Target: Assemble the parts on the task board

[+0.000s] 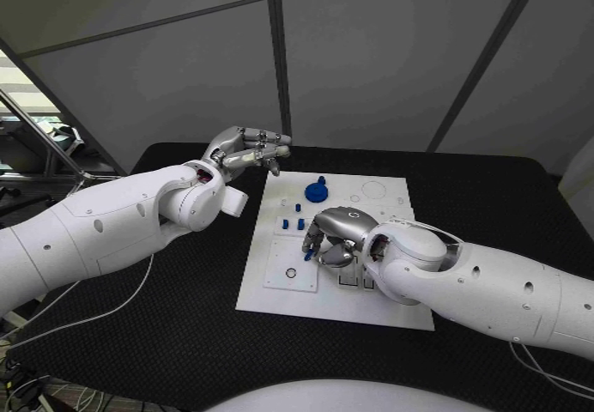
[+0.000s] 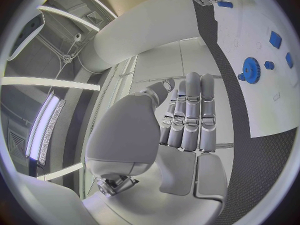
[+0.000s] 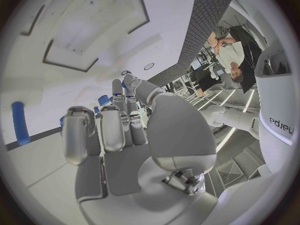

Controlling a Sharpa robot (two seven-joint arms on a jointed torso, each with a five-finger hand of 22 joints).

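**Right hand above the board, left hand idle off its far-left corner**

Task board [image 1: 279, 296] lay in the middle of the black table [image 1: 495, 197], long side running away from the robot.

Left hand [image 1: 248, 150] was raised over bare table, just off the board's far-left corner. Fingers curled in loosely, nothing in them, hand part open. Left wrist view agreed: fingers [image 2: 190, 115] lay side by side, folded toward the palm, empty.

Right hand [image 1: 332, 240] was over the middle of the board, palm down, fingertips pointing at the board's left half. A small blue part [image 1: 310, 256] showed right at its fingertips. Could not tell whether that part was pinched or merely sitting beside the fingers. In the right wrist view blue bits [image 3: 104, 100] peeked out past the fingertips; grasp unclear there too.

Other parts on the board:
- blue gear [image 1: 317, 190] at the far end, standing beyond the right hand, well apart from it; same gear [image 2: 250, 70] in the left wrist view
- short blue pegs [image 1: 292, 224] between the gear and the right hand, on the left half
- blue rod [image 3: 20, 122] lying flat on the white surface in the right wrist view
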